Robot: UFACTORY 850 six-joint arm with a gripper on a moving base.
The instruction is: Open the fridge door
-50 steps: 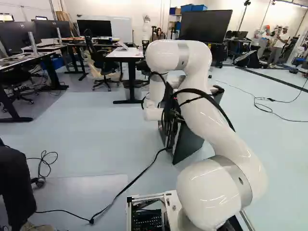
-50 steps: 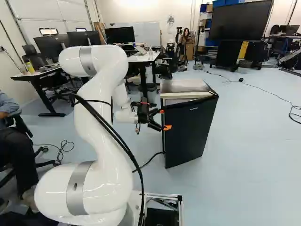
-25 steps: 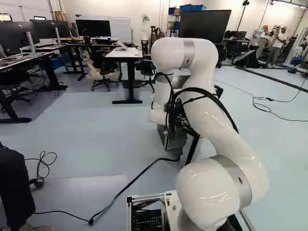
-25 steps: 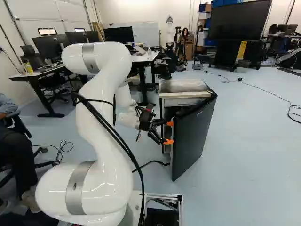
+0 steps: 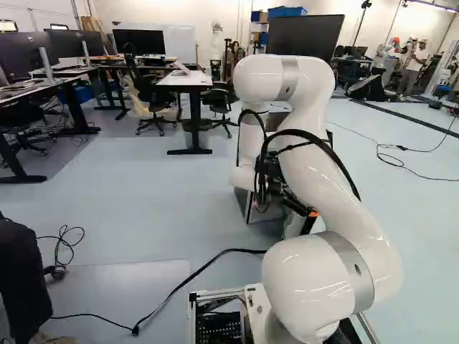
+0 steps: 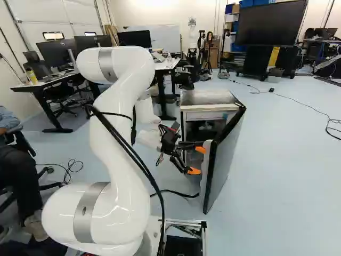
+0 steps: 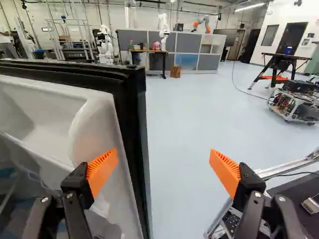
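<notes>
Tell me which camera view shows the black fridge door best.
The right base view: the door shows from top to bottom, open. The wrist view shows part of its white inner side close up; in the left base view, the white arm hides most.

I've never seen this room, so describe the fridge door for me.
In the right base view, follow the white robot arm to the boxy fridge with a grey top. Its door is the tall, black-edged slab standing open near the orange-padded fingers. Unlike the fridge itself, it angles outward and shows a white moulded lining in the wrist view.
</notes>
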